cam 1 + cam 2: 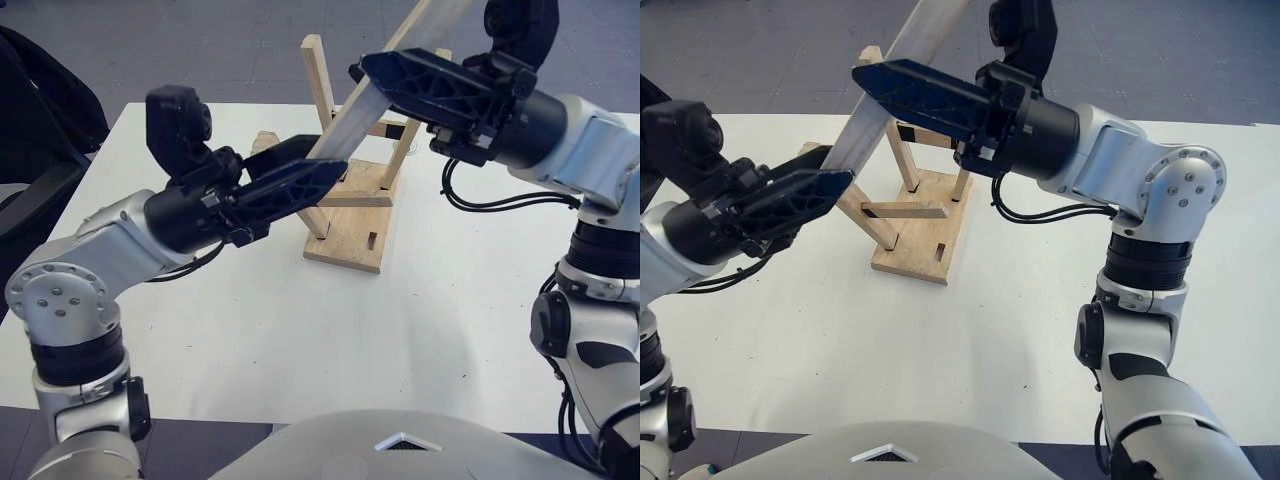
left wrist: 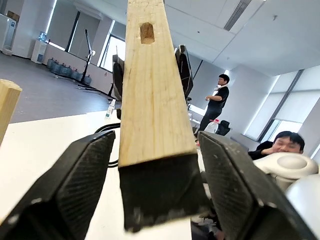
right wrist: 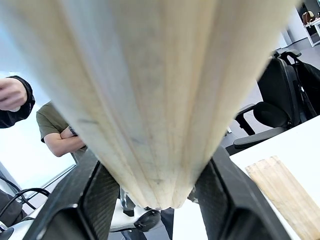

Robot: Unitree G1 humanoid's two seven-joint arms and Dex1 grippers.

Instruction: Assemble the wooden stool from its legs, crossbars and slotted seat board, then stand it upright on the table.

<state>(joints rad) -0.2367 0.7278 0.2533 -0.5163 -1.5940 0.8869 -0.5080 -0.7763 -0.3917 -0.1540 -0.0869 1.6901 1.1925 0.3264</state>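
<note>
The slotted seat board lies flat on the white table. Legs stand up from it, joined by a crossbar. Above this, a long loose wooden leg slants from low left to high right. My left gripper is shut on its lower end, which the left wrist view shows between the two fingers, with a slot hole farther up the leg. My right gripper is shut on the leg higher up, its fingers pressed on both sides of the wood.
No other wooden piece lies flat on the table behind the assembly. A dark chair stands beyond the table's left edge. Bare tabletop stretches in front of the seat board towards me.
</note>
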